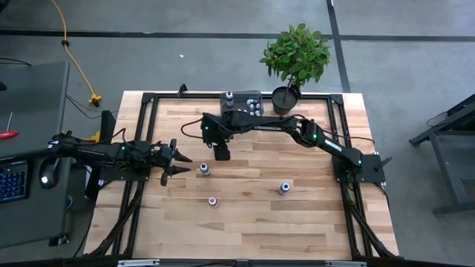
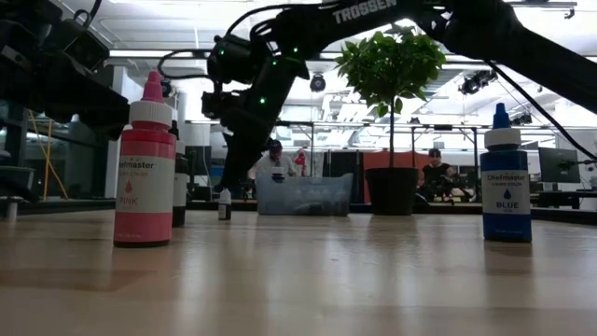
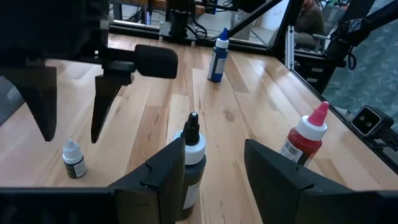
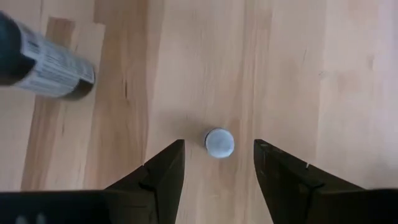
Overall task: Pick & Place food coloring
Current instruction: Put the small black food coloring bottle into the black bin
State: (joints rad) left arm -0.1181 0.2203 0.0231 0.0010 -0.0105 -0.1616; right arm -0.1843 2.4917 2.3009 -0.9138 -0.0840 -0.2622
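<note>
A tiny white-capped food coloring bottle point(image 4: 219, 142) stands upright on the wooden table. My right gripper point(image 4: 218, 155) hangs open above it, pointing steeply down, one finger on either side and clear of it. The left wrist view shows that bottle point(image 3: 73, 159) below those fingers point(image 3: 102, 106). A dark bottle with a white collar point(image 3: 193, 158) stands just ahead of my open left gripper point(image 1: 177, 163) at the table's left. A pink bottle point(image 1: 213, 201) and a blue bottle point(image 1: 284, 188) stand nearer the front edge.
A grey tray point(image 1: 245, 100) with small bottles in it sits at the far edge, beside a potted plant point(image 1: 295, 55). The dark bottle point(image 4: 43, 59) stands close to the small one. People sit in the room beyond the table point(image 2: 275, 159). Bare wood lies along the near edge.
</note>
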